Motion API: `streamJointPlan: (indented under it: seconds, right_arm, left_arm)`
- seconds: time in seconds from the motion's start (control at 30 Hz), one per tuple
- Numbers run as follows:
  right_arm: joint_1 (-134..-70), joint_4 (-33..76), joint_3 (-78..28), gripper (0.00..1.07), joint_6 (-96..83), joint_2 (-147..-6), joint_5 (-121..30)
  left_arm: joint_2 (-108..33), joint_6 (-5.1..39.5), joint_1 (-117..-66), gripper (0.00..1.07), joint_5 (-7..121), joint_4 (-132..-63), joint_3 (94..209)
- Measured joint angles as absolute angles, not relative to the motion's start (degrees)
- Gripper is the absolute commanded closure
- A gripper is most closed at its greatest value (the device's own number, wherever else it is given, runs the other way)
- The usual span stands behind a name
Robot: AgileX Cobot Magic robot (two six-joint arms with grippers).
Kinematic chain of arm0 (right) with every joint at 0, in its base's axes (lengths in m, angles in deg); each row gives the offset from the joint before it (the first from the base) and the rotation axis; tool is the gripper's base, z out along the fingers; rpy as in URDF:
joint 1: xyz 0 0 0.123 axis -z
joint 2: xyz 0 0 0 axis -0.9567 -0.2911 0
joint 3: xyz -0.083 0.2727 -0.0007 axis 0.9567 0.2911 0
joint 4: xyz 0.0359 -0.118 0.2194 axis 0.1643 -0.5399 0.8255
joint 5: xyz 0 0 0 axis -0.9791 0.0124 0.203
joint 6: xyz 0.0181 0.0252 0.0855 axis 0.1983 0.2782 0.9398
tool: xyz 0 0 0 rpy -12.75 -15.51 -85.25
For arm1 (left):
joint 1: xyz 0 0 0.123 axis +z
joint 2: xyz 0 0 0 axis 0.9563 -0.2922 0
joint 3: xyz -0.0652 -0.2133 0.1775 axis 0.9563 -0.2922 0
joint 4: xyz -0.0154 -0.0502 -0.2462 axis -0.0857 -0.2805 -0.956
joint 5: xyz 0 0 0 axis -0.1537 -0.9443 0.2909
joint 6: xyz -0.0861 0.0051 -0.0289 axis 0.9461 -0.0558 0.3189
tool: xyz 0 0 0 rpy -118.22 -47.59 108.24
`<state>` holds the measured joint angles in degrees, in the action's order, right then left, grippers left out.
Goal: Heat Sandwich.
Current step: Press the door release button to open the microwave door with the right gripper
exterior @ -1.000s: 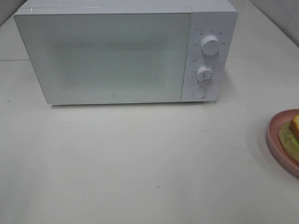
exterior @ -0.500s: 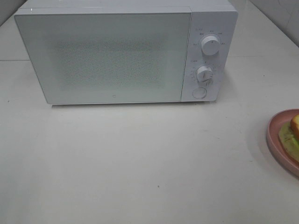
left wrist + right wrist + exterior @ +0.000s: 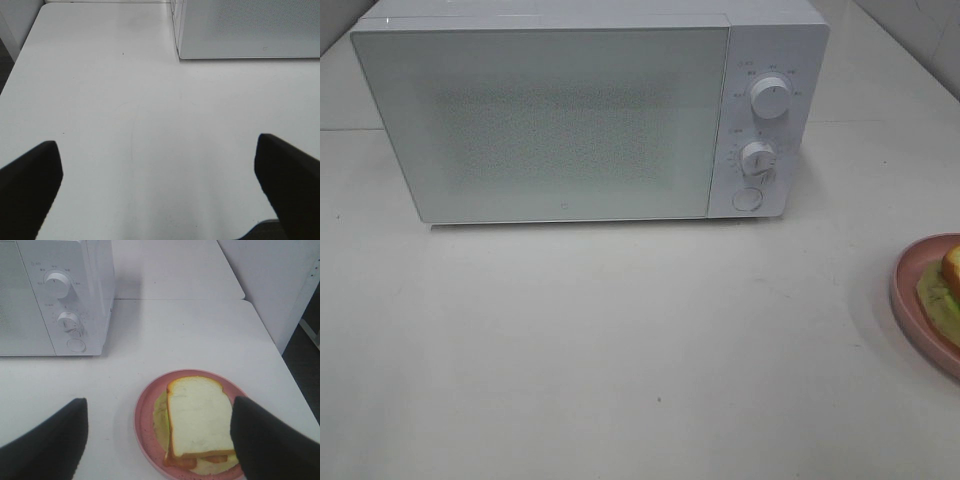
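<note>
Nothing moved, pale-topped sandwich (image 3: 197, 415) on pink plate (image 3: 142, 416), left hand (image 3: 157, 150) and right hand (image 3: 160, 405) spread

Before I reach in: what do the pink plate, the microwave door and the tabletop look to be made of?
Pink plate: matte plastic or ceramic, can't tell which; dull pink with fine dark speckles. Microwave door: glossy white glass or plastic panel; dotted mesh shows through it. Tabletop: smooth white, laminate-like; soft sheen, faint scuffs.
</note>
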<state>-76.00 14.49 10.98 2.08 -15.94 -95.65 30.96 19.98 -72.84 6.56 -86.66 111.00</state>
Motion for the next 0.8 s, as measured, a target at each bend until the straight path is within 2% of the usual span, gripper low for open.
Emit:
streamJointPlan:
  seconds: [0.8]
  right_arm:
    - [-76.0,14.5,11.0,0.32,2.1,-33.3,-78.7]
  left_arm:
    - [31.0,20.0,-72.8,0.07,6.6,-86.7,111.0]
